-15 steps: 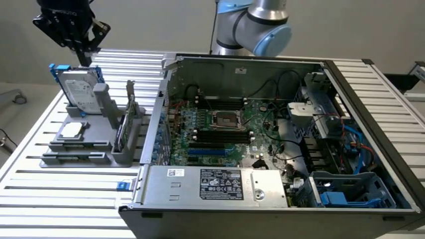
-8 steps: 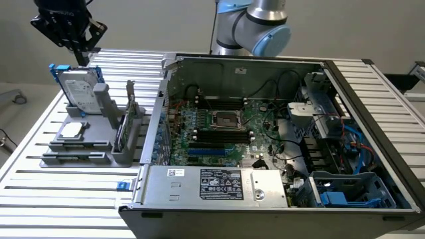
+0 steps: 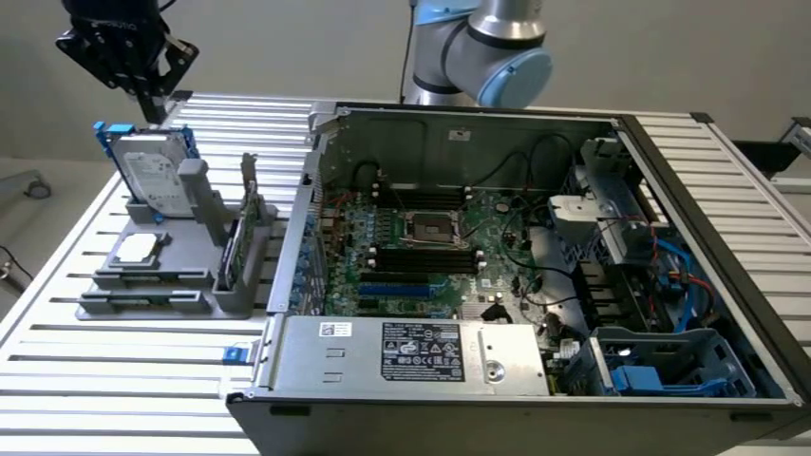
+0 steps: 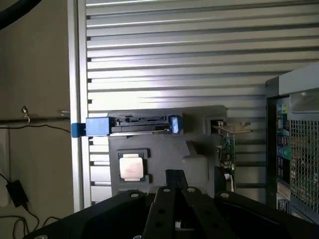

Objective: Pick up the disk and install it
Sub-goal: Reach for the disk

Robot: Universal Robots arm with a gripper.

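Note:
The disk (image 3: 152, 173) stands upright in a grey holder (image 3: 165, 285) on the slatted table, at the exterior view's left. It is silver-grey with a white label and a bright blue carrier. In the wrist view the disk (image 4: 133, 125) appears edge-on, with blue ends. My gripper (image 3: 152, 103) hangs just above the disk's upper edge and slightly behind it, not touching. Its fingers meet at the gripper (image 4: 174, 175) tip, shut on nothing.
The holder also carries a square silver processor chip (image 3: 137, 249) and a thin dark card on edge (image 3: 238, 233). The open computer case (image 3: 507, 247) fills the middle, with a blue drive bay (image 3: 671, 366) at its near right corner. Slatted table edges (image 3: 51, 285) lie close by.

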